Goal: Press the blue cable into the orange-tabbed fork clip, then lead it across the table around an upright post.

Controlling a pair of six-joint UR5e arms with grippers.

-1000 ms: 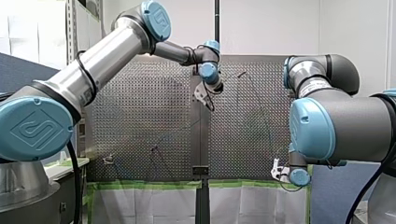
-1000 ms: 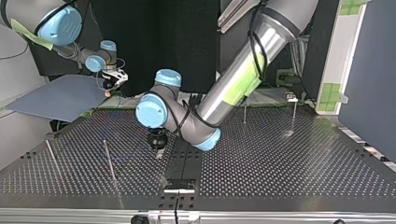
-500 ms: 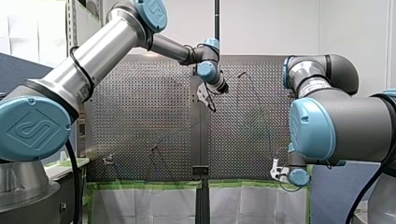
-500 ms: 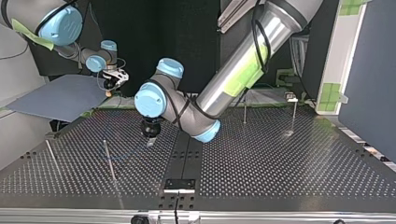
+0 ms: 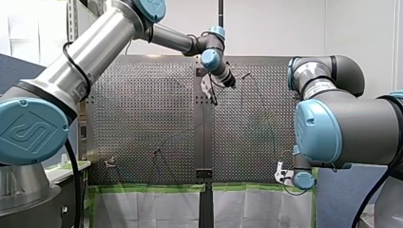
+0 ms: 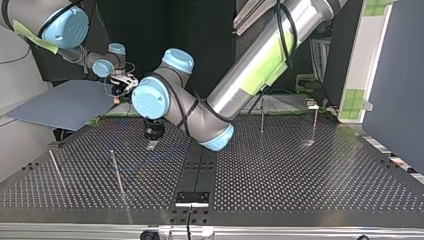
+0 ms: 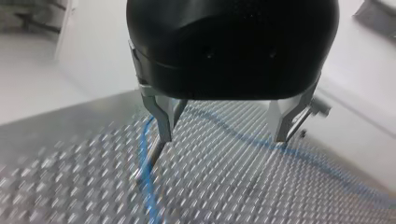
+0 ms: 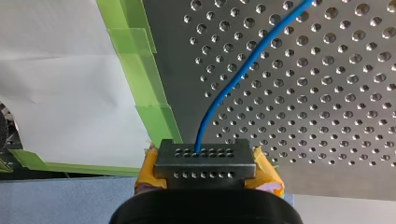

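Observation:
The blue cable (image 8: 233,79) runs over the perforated table (image 8: 327,116) and ends between the yellow pads of my right gripper (image 8: 201,156), which is shut on it at the table's taped edge. My left gripper (image 7: 224,135) hovers just above the table, its metal fingers (image 7: 164,122) open and empty. The cable (image 7: 147,186) passes under it, beside a thin upright post (image 7: 152,156). In the top view my left gripper (image 6: 151,142) hangs left of the middle, behind a post (image 6: 116,170). I cannot make out the orange-tabbed clip.
More thin posts stand at the top view's left (image 6: 55,167) and back right (image 6: 262,120), (image 6: 315,122). A black bracket (image 6: 192,197) sits at the near edge. A grey sheet (image 6: 65,105) lies off the table by my right gripper (image 6: 120,87).
My left arm has swung toward the top view's left and farther back, gripper still open. My right arm has not moved.

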